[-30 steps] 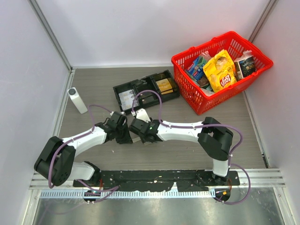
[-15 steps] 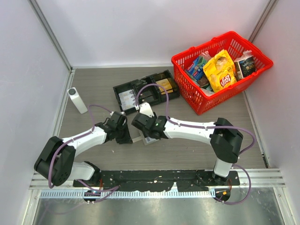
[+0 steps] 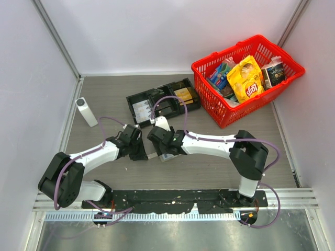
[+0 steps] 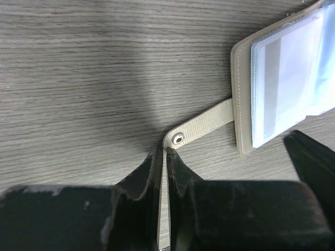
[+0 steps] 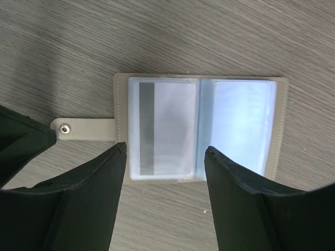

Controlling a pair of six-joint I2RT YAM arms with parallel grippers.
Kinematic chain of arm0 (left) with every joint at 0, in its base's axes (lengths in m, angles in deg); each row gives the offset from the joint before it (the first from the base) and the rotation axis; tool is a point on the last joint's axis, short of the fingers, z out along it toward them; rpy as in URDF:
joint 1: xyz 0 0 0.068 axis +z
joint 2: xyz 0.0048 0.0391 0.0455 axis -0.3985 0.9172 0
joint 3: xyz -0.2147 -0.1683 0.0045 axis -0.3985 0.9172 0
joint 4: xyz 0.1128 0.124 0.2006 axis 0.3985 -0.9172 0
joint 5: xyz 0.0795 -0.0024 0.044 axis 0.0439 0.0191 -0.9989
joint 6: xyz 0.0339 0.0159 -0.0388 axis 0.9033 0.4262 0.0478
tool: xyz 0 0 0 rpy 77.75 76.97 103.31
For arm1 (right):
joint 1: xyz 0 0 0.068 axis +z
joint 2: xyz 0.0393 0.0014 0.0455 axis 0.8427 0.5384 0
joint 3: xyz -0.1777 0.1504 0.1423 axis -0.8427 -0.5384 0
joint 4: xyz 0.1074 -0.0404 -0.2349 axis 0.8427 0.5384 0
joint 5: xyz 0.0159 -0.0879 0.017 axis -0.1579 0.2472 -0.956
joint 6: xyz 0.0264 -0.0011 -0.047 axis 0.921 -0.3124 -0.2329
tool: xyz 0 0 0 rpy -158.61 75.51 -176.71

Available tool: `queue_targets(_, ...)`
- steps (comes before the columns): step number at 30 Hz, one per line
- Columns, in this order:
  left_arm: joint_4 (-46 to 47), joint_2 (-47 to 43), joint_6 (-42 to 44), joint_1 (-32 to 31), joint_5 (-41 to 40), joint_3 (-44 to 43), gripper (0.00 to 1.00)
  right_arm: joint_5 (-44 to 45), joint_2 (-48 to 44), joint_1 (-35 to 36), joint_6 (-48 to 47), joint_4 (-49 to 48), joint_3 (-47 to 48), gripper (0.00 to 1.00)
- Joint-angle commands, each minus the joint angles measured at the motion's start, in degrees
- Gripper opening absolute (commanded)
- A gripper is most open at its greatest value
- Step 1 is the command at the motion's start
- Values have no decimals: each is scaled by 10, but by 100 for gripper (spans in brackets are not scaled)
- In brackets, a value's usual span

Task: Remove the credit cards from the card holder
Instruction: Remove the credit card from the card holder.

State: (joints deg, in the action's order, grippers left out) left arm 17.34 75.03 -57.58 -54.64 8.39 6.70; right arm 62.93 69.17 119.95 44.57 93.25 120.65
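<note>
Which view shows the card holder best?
The right wrist view: the card holder lies open, both clear pockets visible. The left wrist view shows only part of it and its strap; the top view, a small sliver.

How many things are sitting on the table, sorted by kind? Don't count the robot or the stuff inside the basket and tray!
red basket: 1
black tray: 1
white tube: 1
card holder: 1
Total: 4
</note>
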Motion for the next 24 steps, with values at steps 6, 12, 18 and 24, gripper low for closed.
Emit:
queue_targets(6, -30, 11, 8, 0, -20, 26, 11, 3, 54, -2, -7, -43, 10, 67)
queue_targets(12, -30, 11, 7, 0, -20, 26, 10, -18, 58, -6, -15, -47, 4, 66)
queue_targets(18, -31, 11, 8, 0, -20, 24, 10, -34, 55, -7, -18, -51, 1, 66)
queue_targets(24, -34, 11, 9, 0, -20, 24, 10, 10, 55, -16, -14, -18, 3, 60)
